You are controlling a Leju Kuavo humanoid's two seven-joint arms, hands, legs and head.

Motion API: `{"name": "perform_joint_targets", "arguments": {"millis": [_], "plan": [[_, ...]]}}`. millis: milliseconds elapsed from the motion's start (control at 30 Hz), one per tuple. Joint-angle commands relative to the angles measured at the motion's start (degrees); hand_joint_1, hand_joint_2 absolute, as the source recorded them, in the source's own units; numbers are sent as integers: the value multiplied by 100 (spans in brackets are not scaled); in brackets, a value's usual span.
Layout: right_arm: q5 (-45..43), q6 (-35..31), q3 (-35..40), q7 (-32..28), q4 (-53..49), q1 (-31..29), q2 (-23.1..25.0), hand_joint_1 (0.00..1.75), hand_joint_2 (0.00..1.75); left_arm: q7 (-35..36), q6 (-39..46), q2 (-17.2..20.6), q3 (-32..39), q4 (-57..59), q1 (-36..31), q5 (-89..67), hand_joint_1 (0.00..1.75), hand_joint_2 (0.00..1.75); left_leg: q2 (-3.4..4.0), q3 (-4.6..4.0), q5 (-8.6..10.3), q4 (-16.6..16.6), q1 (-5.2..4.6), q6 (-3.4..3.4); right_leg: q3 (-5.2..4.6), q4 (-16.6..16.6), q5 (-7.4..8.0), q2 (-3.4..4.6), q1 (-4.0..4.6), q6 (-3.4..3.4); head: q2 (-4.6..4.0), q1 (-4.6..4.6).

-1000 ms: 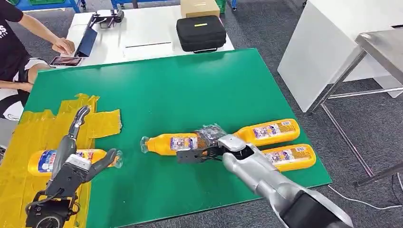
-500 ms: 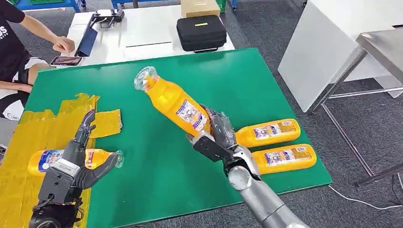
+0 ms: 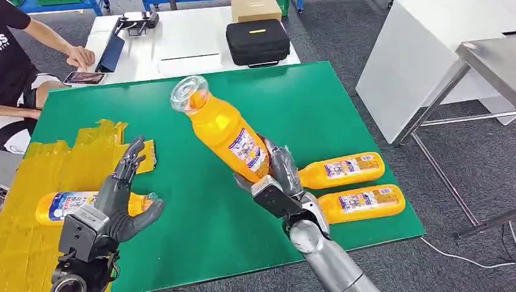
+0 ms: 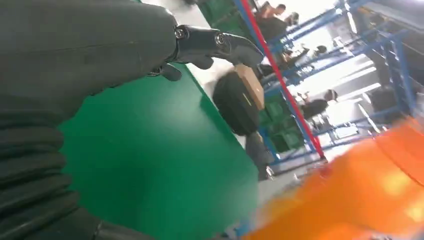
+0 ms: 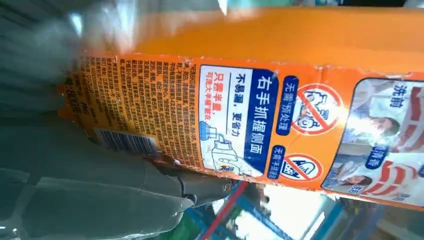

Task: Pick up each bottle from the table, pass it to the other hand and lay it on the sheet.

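Holding the tilted orange plastic bottle (image 3: 226,135) low, right robot hand (image 3: 275,185); left robot hand (image 3: 115,204) wide; likely heavy, slick, take mid-body.

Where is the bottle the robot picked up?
In the head view, the lifted bottle is gripped by the right hand, tilted above the green table, left of two lying bottles.

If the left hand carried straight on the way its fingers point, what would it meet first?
Probably nothing close: the left hand points up and away over the yellow sheet, well left of the bottle that the right hand holds. Depth is unclear.
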Motion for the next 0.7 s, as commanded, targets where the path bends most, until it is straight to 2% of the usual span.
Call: {"name": "perform_joint_targets", "arguments": {"millis": [33, 167, 233, 267, 500, 700], "plan": [[44, 288, 629, 129, 523, -383, 10, 175, 175, 34, -114, 140, -508, 414, -494, 251, 0, 175, 0, 13, -2, -5, 0, -4, 14, -5, -2, 13, -1, -6, -2, 0], [145, 376, 778, 172, 609, -444, -11, 175, 175, 41, -281, 147, -506, 411, -514, 671, 0, 175, -1, 48, -13, -11, 0, -10, 50, -12, -14, 29, -2, -15, -2, -2], [241, 421, 938, 187, 720, -504, 20, 175, 175, 79, -426, 152, -531, 433, -578, 1042, 0, 175, 2, 23, -6, -6, 0, -6, 24, -7, -5, 19, -1, -8, -2, -2], [264, 454, 1034, 184, 789, -547, 32, 175, 175, 120, -493, 158, -557, 461, -610, 1315, 0, 175, 1, 36, -9, -9, 1, -8, 38, -11, -9, 25, -1, -11, -2, 0], [577, 432, 1399, 237, 1111, -690, 66, 175, 175, 158, -470, 168, -626, 616, -753, 1464, 0, 175, 2, 11, -1, -5, 3, -4, 12, -7, 0, 13, 2, -6, -2, 0], [713, 398, 1552, 217, 1189, -719, 66, 175, 175, 175, -439, 188, -655, 666, -790, 1517, 0, 175, 0, 31, -7, -8, 0, -7, 33, -9, -8, 20, -2, -10, -2, -2]]}}
